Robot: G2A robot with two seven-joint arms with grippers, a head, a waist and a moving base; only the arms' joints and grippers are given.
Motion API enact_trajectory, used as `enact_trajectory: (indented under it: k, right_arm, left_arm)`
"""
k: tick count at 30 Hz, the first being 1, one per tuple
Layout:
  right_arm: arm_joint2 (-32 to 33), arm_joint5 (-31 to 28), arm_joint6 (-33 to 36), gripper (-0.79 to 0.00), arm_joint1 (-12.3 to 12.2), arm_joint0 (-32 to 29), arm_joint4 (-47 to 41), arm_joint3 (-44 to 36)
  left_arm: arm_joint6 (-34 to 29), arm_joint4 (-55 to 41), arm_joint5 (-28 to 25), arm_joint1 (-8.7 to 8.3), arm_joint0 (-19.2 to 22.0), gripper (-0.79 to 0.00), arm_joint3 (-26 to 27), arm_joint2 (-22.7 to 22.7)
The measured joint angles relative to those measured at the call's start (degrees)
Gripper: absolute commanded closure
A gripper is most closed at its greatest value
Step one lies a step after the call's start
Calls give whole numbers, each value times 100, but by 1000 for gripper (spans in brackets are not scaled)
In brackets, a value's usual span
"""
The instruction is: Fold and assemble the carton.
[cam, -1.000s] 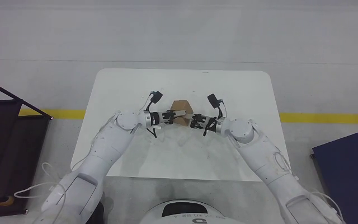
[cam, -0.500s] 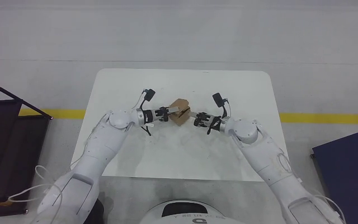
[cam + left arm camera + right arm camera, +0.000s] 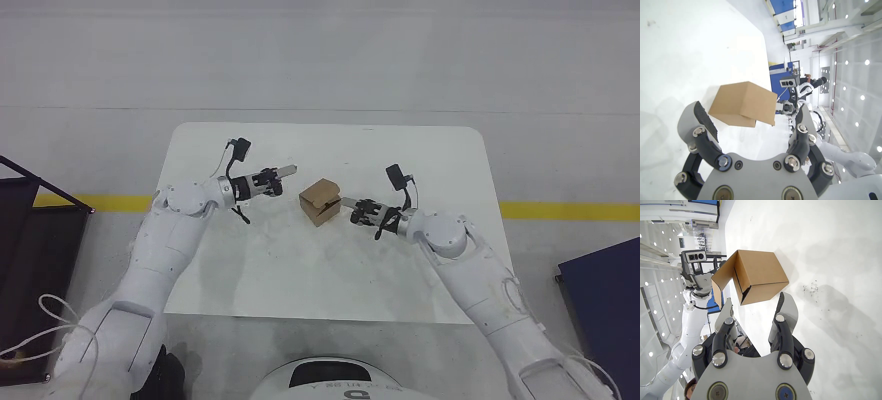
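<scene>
A white surface [image 3: 420, 260] with rounded corners is seen from above, set on a grey floor [image 3: 320, 60] crossed by a yellow line [image 3: 570, 210]. Dark scuffs are seen on the surface in the right wrist view. Dark blue objects [image 3: 600, 280] are placed at either side of the surface. A hall with rows of round ceiling lights [image 3: 862, 97] and blue panels [image 3: 789, 25] is shown behind it in the wrist views.

The brown carton [image 3: 320, 200] is stood near the middle of the surface, between the two arms, with one flap [image 3: 720, 281] left standing open.

A second ago both jaws were closed in on the carton. The left arm [image 3: 180, 215] has since been drawn back and away, so that the left jaws are now held well apart from the carton, spread wide and empty. The right arm [image 3: 460, 250] has been withdrawn only a little; the right jaws are also released and empty, just beside the carton. The carton has been left in nearly the same place.

Whether a right jaw tip touches the carton cannot be told. The carton's inside and underside are hidden, and the blue objects are cut off at the top view's edges.
</scene>
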State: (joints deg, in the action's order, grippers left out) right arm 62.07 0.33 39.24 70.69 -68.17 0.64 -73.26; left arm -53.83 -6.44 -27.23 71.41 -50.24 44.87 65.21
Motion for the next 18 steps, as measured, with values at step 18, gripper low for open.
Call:
enact_trajectory:
  k: [18]
  right_arm:
    - [590,-28,-68,-474,-187,-701,35,-717]
  left_arm:
    - [16,-1132,-261,822,491,-785,-1525,-1119]
